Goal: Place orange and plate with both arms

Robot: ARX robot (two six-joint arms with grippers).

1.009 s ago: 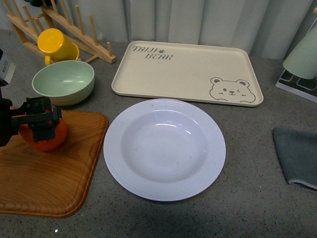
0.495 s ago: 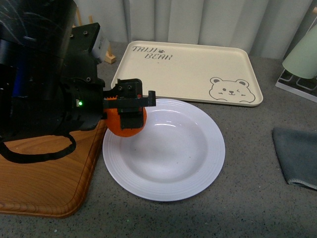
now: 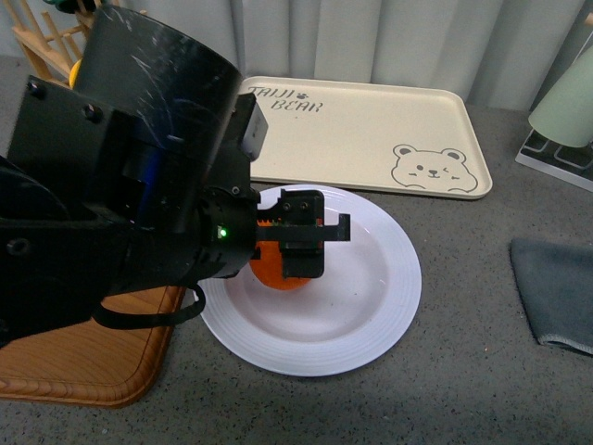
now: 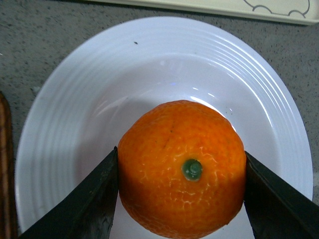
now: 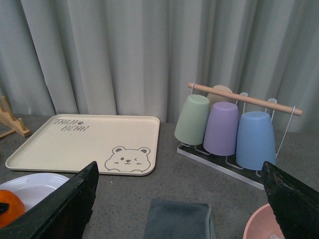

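Left wrist view: left gripper (image 4: 180, 154) clamped on orange (image 4: 182, 174) over plate (image 4: 65, 114), slightly off centre; releasing high could roll it over the rim.

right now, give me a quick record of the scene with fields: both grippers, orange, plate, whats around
left gripper: shut on the orange, over the plate
right gripper: open, nothing between its fingers
orange: clamped on two sides, green stem dot facing the left wrist camera, above the plate's well; contact with the plate cannot be told
plate: white, ribbed rim, nearer the robot than the bear tray
around: wooden board left of the plate, grey cloth to its right
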